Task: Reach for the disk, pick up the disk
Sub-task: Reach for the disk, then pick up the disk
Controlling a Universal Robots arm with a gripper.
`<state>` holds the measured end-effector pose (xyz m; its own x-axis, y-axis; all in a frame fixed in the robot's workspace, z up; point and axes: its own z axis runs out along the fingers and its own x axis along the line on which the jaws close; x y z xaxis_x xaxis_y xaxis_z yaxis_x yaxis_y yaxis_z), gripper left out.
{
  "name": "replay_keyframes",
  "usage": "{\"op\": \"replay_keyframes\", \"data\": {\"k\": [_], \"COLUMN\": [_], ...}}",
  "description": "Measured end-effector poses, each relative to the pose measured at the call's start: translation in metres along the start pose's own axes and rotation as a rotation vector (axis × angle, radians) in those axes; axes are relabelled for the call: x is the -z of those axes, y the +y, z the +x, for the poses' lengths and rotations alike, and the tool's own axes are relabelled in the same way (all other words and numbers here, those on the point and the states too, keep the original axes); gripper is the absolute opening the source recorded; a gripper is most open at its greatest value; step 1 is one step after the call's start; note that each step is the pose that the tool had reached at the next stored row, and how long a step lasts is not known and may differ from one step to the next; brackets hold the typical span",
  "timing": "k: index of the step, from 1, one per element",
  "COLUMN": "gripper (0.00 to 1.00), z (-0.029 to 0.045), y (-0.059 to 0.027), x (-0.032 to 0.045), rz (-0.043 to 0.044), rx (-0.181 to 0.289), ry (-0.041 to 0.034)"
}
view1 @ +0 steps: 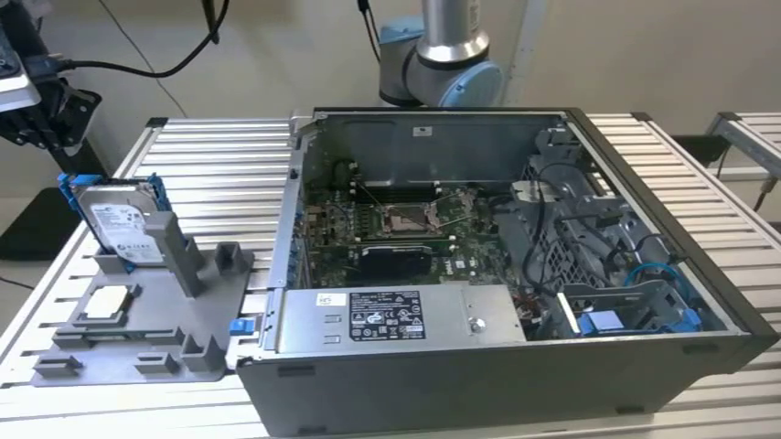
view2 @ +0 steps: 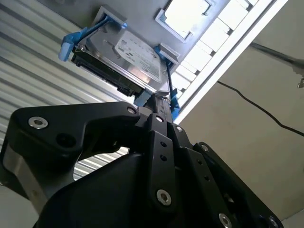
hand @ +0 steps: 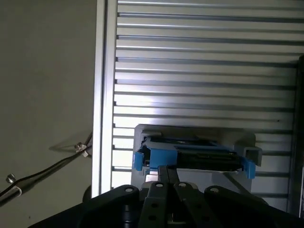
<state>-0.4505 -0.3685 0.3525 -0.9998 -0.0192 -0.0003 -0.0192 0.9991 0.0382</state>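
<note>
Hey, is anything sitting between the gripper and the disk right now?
Nothing visible does. In the first wrist view the gripper is close up against the disk, which stands on edge in its grey holder, and no other object lies between them.

The disk (view2: 128, 52) has a bare silver metal top, smooth with a dull sheen, and a white paper label. The carrier (view2: 71, 40) framing it is blue plastic, smooth and faintly glossy. The holder (view1: 134, 338) is grey plastic with a matt, slightly grainy look, and the small chip (view1: 108, 300) is pale silver metal. The surface (view1: 219, 165) is made of ribbed light metal slats with a satin finish that catches the light. The computer case (view1: 488, 384) is dark grey painted sheet metal, matt outside and lighter bare metal inside. The gripper (view2: 164, 102) is black, matt and smooth, dotted with shiny steel screw heads. The arm (view1: 454, 37) pairs a smooth silver metal tube with pale blue plastic caps.
</note>
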Motion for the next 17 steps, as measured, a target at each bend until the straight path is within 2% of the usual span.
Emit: {"op": "replay_keyframes", "data": {"k": [11, 17], "gripper": [0.0, 0.0], "z": [0.0003, 0.0003], "y": [0.0, 0.0001], "x": [0.0, 0.0], "rz": [0.0, 0.0], "rx": [0.006, 0.068], "ry": [0.0002, 0.0026]}}
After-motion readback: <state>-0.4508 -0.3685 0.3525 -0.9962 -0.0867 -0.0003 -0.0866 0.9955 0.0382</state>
